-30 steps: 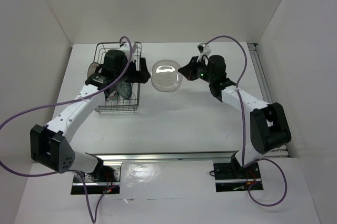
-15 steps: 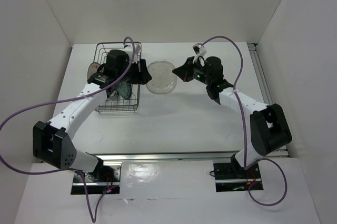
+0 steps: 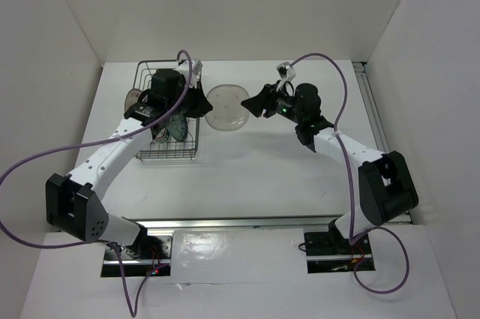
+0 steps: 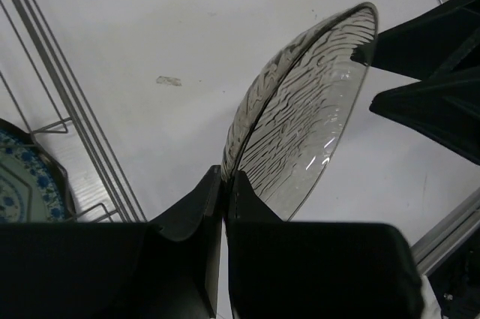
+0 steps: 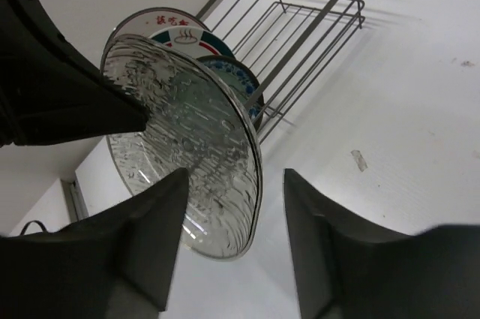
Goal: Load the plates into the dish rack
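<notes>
You are looking down on a white table [image 3: 247, 161] walled in by white panels. The dish rack [image 3: 171, 157], a dark wire basket, sits at the back left of the table. Your left arm [image 3: 112, 150] reaches forward across the rack, and your right arm [image 3: 352, 155] stretches in from the right, so the two wrists face each other at the back of the table.

Between them, a clear, ribbed glass plate [image 3: 227, 106] hangs in the air above the table, just to the right of the rack. In the left wrist view it appears at a slant, its ribbed face turned towards the camera.

Your left gripper [image 4: 225, 188] is pressed together on the plate's near rim, pinching it between both fingers. Your right gripper [image 5: 236, 184] is spread wide, its two fingers apart on either side of the plate's opposite edge. From the left wrist view, the upper finger looks very close to the rim, but you cannot tell whether it touches.

Inside the rack, plates stand upright between the prongs: a white plate with a red-and-teal rim [image 5: 171, 20] at the far side, and a teal patterned plate [image 5: 229, 71] in front of it.
</notes>
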`<state>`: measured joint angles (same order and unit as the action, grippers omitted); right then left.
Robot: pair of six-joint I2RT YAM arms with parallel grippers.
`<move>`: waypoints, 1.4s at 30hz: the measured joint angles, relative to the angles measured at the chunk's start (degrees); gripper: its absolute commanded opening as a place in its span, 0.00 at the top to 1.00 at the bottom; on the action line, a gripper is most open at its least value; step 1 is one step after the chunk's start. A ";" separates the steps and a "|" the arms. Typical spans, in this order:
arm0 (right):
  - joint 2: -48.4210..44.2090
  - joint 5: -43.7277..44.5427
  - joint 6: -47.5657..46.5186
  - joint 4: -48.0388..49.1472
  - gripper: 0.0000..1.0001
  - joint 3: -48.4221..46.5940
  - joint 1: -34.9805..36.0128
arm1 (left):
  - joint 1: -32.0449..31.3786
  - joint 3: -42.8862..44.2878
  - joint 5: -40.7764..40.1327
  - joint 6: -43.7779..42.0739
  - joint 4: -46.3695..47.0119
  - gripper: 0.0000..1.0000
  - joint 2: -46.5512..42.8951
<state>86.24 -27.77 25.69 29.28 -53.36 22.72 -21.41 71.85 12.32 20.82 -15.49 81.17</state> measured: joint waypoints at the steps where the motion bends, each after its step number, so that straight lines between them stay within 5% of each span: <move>1: -0.22 -0.22 0.17 0.20 0.16 0.15 0.20 | 0.00 -0.02 -0.61 -0.31 -0.02 1.00 -0.28; 2: -0.44 -0.33 0.61 0.24 0.03 0.28 0.31 | 0.00 -0.02 -1.33 -1.29 0.00 1.00 -0.81; 3: -0.61 -0.31 0.68 0.39 0.00 0.44 0.37 | 0.00 -0.02 -2.29 -1.77 -0.04 1.00 -1.27; 21: -4.13 3.76 -1.36 -4.44 0.00 1.42 0.76 | 0.13 4.79 -44.35 -7.45 -9.29 1.00 -4.68; 42: -5.77 1.09 -2.40 -4.76 0.00 6.16 -0.85 | 0.15 10.80 -53.77 -6.69 -16.68 1.00 9.31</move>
<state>80.47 -26.68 23.29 24.51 -47.20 21.87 -21.26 82.65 -41.45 14.13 -32.16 90.48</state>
